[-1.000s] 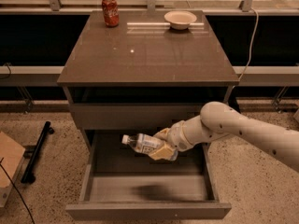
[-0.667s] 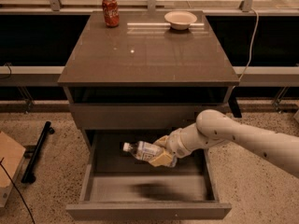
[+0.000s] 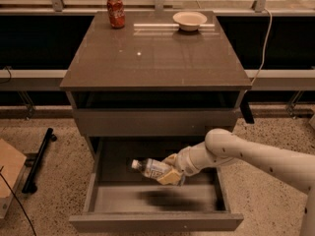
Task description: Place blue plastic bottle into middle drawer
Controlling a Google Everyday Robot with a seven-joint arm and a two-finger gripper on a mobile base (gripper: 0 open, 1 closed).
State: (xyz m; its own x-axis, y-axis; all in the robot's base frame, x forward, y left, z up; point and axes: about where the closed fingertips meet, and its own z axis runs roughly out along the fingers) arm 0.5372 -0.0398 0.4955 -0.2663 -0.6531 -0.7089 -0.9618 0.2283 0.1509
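The blue plastic bottle [image 3: 151, 168], clear with a white cap and blue-and-white label, lies on its side in the air, cap pointing left, over the open middle drawer [image 3: 113, 198]. My gripper [image 3: 171, 171] is shut on the bottle's base end and holds it a little above the drawer's pale grey floor, where its shadow falls. My white arm reaches in from the right. The drawer is pulled out below the upper plain drawer front [image 3: 155, 122].
A red soda can [image 3: 116, 12] and a white bowl [image 3: 190, 19] stand at the back of the cabinet top [image 3: 147, 58]. A black bar [image 3: 38, 159] and a cardboard piece [image 3: 9, 168] lie on the floor at left. A cable hangs at the right.
My gripper has lowered the bottle and moved it slightly left, deeper into the open drawer.
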